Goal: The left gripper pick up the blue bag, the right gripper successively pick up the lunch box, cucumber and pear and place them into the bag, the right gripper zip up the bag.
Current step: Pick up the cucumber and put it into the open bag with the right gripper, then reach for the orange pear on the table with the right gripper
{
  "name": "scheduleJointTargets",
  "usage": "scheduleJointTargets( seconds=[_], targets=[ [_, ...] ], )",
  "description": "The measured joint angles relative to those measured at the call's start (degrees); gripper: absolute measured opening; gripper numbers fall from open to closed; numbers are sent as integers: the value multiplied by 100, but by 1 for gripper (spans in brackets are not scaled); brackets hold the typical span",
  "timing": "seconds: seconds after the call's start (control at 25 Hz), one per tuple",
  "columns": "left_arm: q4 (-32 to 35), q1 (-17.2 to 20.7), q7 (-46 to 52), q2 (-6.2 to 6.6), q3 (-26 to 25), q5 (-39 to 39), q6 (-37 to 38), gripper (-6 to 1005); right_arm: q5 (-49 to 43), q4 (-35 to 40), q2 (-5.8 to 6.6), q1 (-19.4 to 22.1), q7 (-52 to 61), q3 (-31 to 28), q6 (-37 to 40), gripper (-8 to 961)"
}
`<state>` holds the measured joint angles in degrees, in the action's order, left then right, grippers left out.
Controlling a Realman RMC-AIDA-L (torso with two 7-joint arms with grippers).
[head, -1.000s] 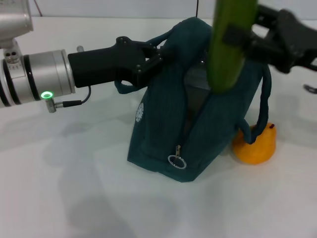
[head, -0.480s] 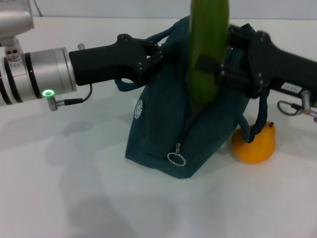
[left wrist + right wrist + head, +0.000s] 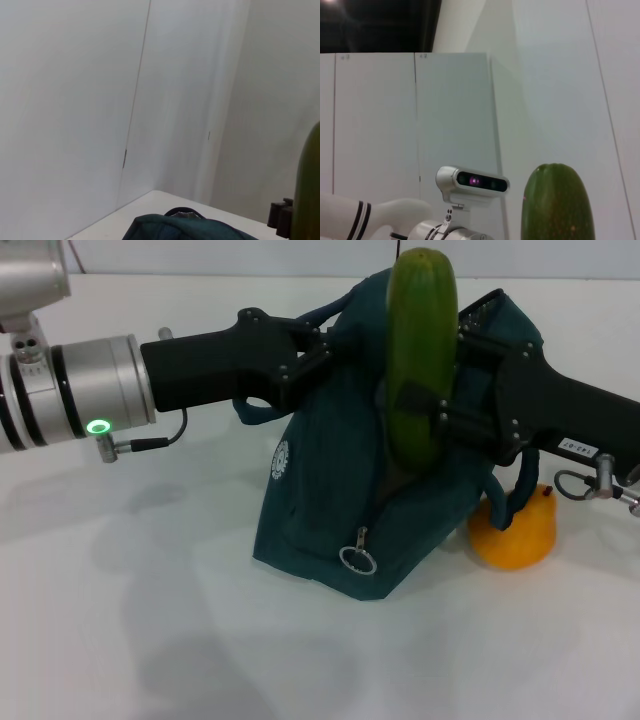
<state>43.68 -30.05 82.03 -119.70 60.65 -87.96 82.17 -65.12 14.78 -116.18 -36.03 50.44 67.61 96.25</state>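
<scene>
White tabletop (image 3: 150,640) carries the blue bag (image 3: 330,520), its far-left rim pinched by the left gripper (image 3: 315,352) to keep the mouth open while the right gripper (image 3: 450,400) clamps the cucumber (image 3: 420,360) upright above it; the pear (image 3: 515,530) waits right.

Blue bag (image 3: 330,500): dark teal, standing mid-frame, mouth gaping. Cucumber (image 3: 420,360): dark green, standing upright, its lower end dipping into the bag's mouth. Pear (image 3: 515,532): orange-yellow, resting at right, touching the bag.
</scene>
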Motion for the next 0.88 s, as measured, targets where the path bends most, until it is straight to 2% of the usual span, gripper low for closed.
scheduleJointTargets(
  seconds=[0.36,0.6,0.76,0.88],
  targets=[
    [0,-1,40,0,0,-9,1,111,171,-121,0,-17,26,-1,-55,780],
    [0,14,46,-1,-1,-3,1,112,379,-73,0,133,1,-34,314,809],
    [0,58,42,-1,-11,0,0,113,756,304,54,757,-163,-147,779,828],
    [-5,103,19,0,-30,-17,-3,114,996,470,90,1249,-299,-329,770,818]
  ],
)
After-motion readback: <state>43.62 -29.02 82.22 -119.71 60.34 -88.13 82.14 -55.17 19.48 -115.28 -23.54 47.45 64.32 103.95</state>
